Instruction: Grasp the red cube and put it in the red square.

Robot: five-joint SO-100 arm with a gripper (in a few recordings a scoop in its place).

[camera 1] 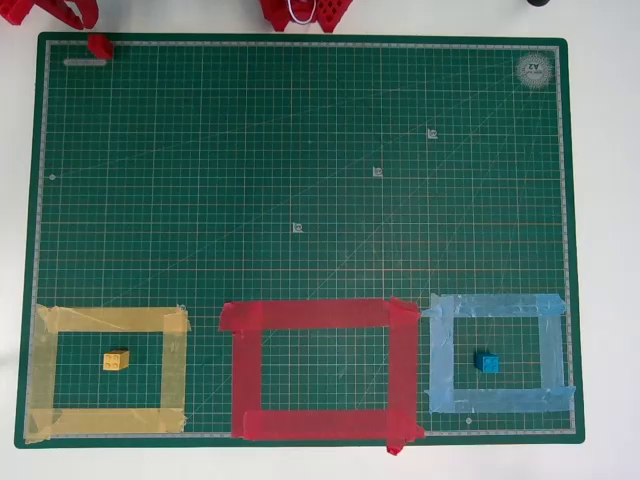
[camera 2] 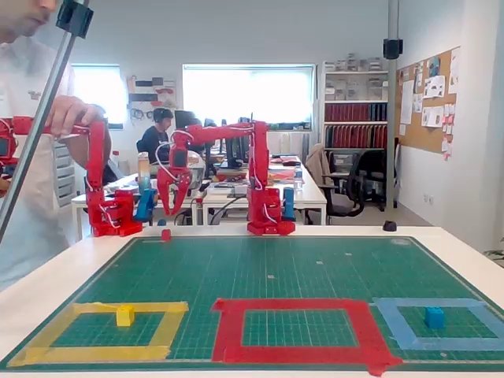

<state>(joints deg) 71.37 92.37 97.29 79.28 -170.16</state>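
red cube [camera 1: 100,46], gridded green mat [camera 1: 300,120]

Open-plan office with a lab bench.
Behind the green cutting mat [camera 2: 276,276]: desks with monitors [camera 2: 236,150], binder shelves [camera 2: 354,110], corkboard [camera 2: 429,98], office chairs [camera 2: 346,185], seated person [camera 2: 161,130].

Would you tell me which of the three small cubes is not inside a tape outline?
The red cube, at the mat's top-left corner in the overhead view. The yellow cube and blue cube each sit inside their matching outlines.
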